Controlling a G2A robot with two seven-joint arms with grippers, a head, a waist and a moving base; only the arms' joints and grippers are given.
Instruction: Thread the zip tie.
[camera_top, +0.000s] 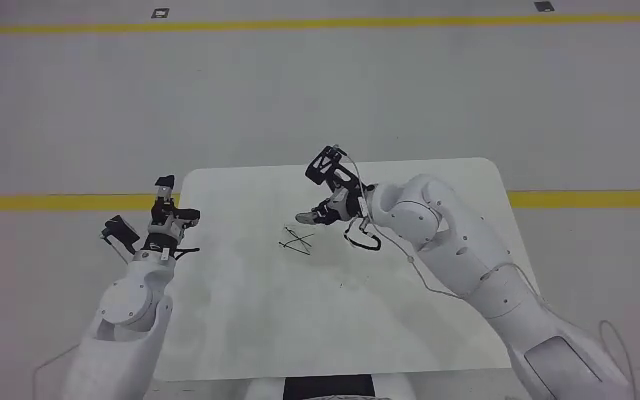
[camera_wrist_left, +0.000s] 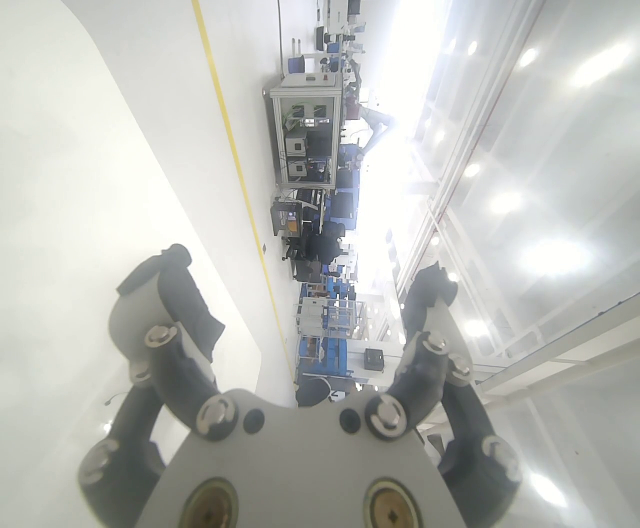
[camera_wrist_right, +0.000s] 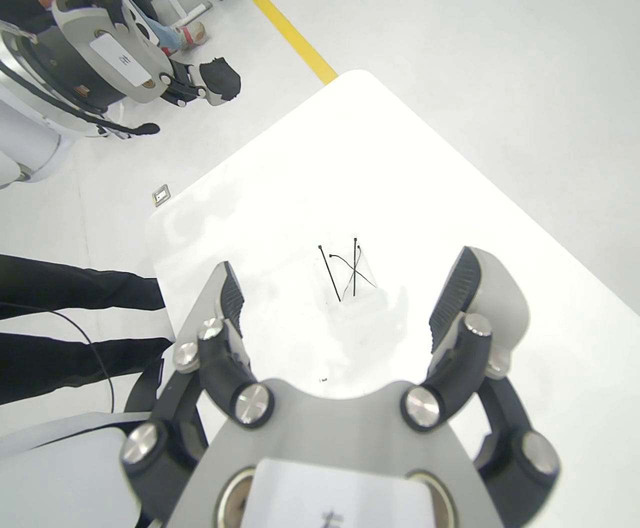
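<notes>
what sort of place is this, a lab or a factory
Probably a robotics lab or workshop hall. A yellow floor line marks off the work area, an open equipment rack stands in the room behind, and zip ties lie on a plain white table.

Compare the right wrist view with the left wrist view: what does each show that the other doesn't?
Right wrist view: the black zip ties lying crossed and untouched on the white table, framed by the open right gripper.
Left wrist view: the open left gripper pointing past the table's edge into a workshop, with an equipment cabinet and bright ceiling lights.
Shared: the table, the yellow floor line, and an open, empty gripper in front.
</notes>
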